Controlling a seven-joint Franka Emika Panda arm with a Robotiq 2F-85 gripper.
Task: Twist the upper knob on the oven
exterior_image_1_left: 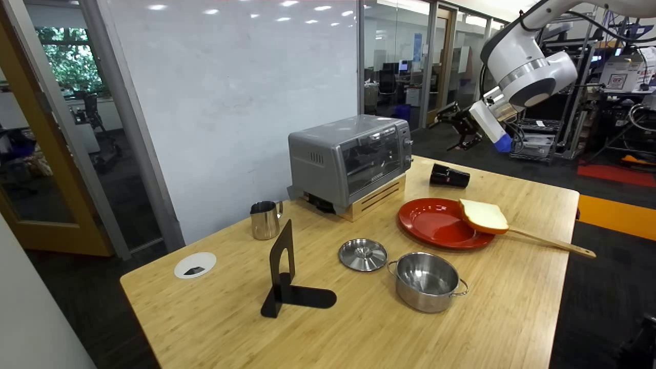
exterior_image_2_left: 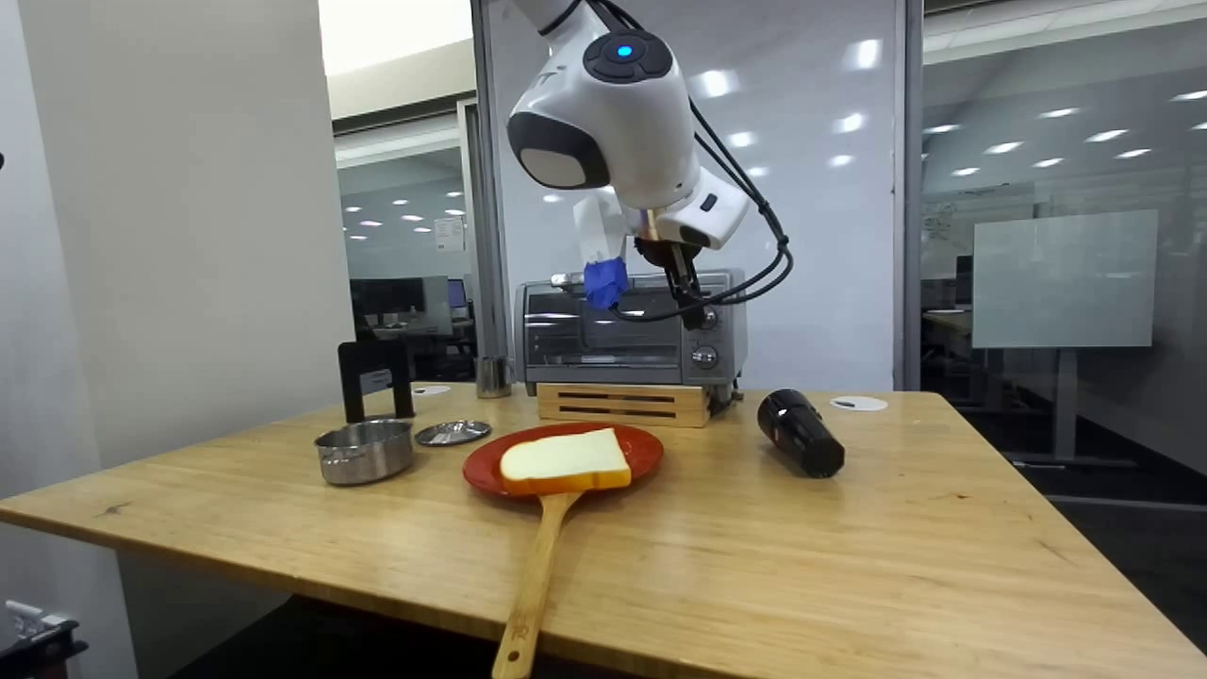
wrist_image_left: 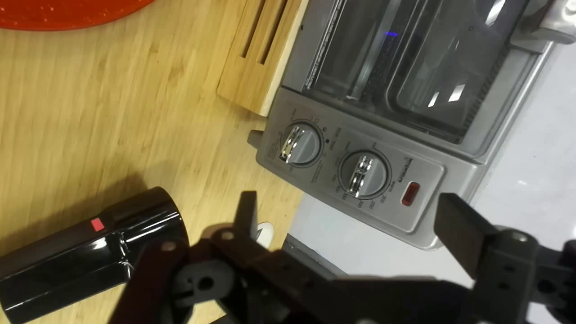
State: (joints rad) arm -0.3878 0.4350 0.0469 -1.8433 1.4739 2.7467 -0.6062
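End effector [wrist_image_left: 348, 211], jaws apart and empty, is hanging before the oven [exterior_image_1_left: 350, 160], itself resting on a wooden stand [exterior_image_2_left: 622, 404]; approach is presumably awaiting completion, calling for straddling the upper knob [wrist_image_left: 365, 175].

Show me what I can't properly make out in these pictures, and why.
The upper knob: partly hidden by the fingers in an exterior view.
The head on the wooden handle: hidden by the bread in both exterior views.
The red plate: mostly cut off by the wrist view's corner.
The fine print beside the lower knob: too small and blurred in the wrist view.
Where the robot arm starts: beyond the picture edge in both exterior views.
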